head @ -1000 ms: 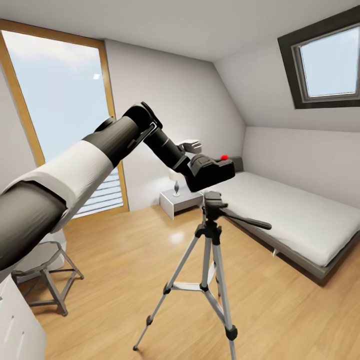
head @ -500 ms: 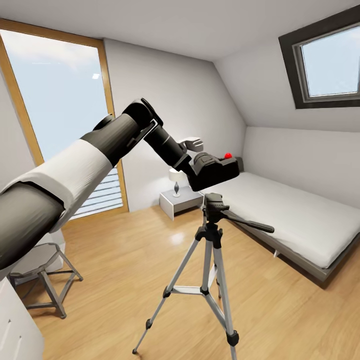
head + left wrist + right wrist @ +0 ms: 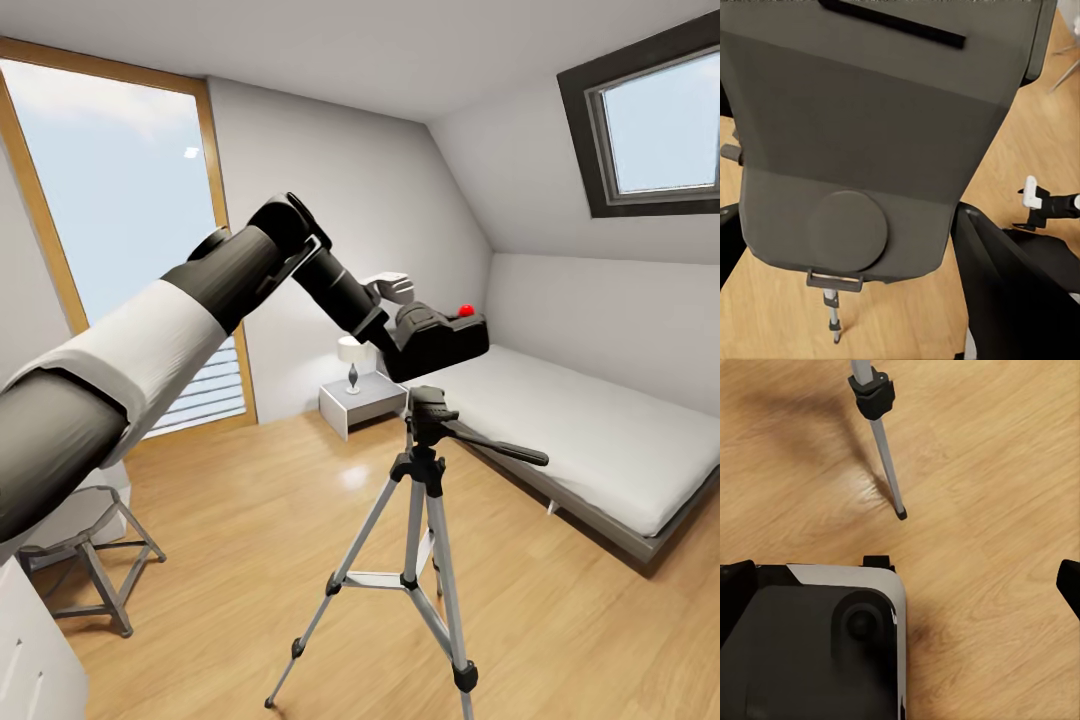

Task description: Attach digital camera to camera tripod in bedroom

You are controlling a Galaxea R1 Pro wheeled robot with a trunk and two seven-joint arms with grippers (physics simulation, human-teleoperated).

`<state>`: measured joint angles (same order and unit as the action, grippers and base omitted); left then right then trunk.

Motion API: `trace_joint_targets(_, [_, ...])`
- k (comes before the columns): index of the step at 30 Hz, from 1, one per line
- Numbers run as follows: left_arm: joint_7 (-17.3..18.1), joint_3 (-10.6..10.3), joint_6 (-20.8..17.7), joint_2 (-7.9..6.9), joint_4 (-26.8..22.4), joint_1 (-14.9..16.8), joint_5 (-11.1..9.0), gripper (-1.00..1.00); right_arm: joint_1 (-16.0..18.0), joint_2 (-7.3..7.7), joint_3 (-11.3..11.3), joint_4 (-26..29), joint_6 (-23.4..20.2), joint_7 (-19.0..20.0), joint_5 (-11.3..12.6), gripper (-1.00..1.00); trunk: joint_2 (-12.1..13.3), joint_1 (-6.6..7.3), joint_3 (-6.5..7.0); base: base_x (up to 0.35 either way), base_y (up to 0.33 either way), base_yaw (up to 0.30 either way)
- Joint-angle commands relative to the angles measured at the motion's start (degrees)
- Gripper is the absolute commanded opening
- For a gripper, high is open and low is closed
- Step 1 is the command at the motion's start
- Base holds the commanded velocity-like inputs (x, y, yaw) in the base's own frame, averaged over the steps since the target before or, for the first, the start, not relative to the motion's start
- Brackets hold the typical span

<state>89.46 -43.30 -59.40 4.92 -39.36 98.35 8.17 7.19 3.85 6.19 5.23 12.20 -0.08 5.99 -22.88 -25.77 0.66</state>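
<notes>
Now my left gripper (image 3: 400,325) is clamped on the digital camera (image 3: 440,342), carrying it in the air just above the black head of the camera tripod (image 3: 425,470), with a small gap between the camera's underside and the head. Compared with a second ago, the camera has drifted toward the bed (image 3: 590,430) and sits slightly higher; its red button (image 3: 465,310) now lies further over toward the wall behind the bed than it did. The tripod has not moved: it stands on the wood floor (image 3: 250,520) near the long side edge of the bed, its long handle pointing toward the mattress.

In the left wrist view the camera's dark body (image 3: 870,142) fills the space between my fingers (image 3: 1012,300), and one tripod leg (image 3: 832,315) shows below it. The right wrist view looks down at the floor, with a tripod leg (image 3: 881,450) and its black clamp in sight; of the right gripper only dark finger edges show at the frame's sides, set wide apart with nothing between them.

Behind the arm stand the nightstand (image 3: 360,400) with a lamp (image 3: 352,360) and the tall window (image 3: 110,200); a stool (image 3: 85,550) sits at the lower left.
</notes>
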Motion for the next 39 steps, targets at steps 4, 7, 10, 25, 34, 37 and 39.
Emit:
trace_joint_targets(4, [0.54,0.06,-0.60,0.51,-1.72,0.00,0.62,-1.00,0.02,0.02,0.49,-0.05,0.19,0.00,0.60,1.00,-0.04,-0.02,-0.02,0.000,0.000,0.000])
trace_joint_targets(7, [0.54,0.06,-0.60,0.73,-2.75,-0.04,0.56,-1.00,0.02,0.02,0.49,-0.05,0.19,0.01,0.60,1.00,-0.04,-0.02,-0.02,0.000,0.000,0.000])
trace_joint_targets(10, [0.54,0.06,-0.60,0.89,-3.24,-0.07,0.54,-1.00,0.02,0.02,0.49,-0.05,0.19,0.02,0.60,1.00,-0.04,-0.02,-0.02,0.000,0.000,0.000])
trace_joint_targets(25, [0.54,-3.77,-0.60,0.37,-3.27,-0.17,0.53,-1.00,0.02,0.02,0.49,-0.05,0.19,0.02,0.60,1.00,-0.04,-0.02,-0.02,0.000,0.000,0.000])
trace_joint_targets(34, [0.54,-6.86,-0.60,-0.95,-3.19,-0.17,0.53,-1.00,0.02,0.02,0.49,-0.05,0.19,0.01,0.60,1.00,-0.04,-0.02,-0.02,0.000,0.000,0.000])
trace_joint_targets(37, [0.54,-7.03,-0.60,-1.00,-3.18,-0.17,0.53,-1.00,0.02,0.02,0.49,-0.05,0.19,0.00,0.60,1.00,-0.04,-0.02,-0.02,0.000,0.000,0.000])
trace_joint_targets(39, [0.54,-7.09,-0.60,-0.98,-3.18,-0.17,0.53,-1.00,0.02,0.02,0.49,-0.05,0.19,-0.01,0.60,1.00,-0.04,-0.02,-0.02,0.000,0.000,0.000])
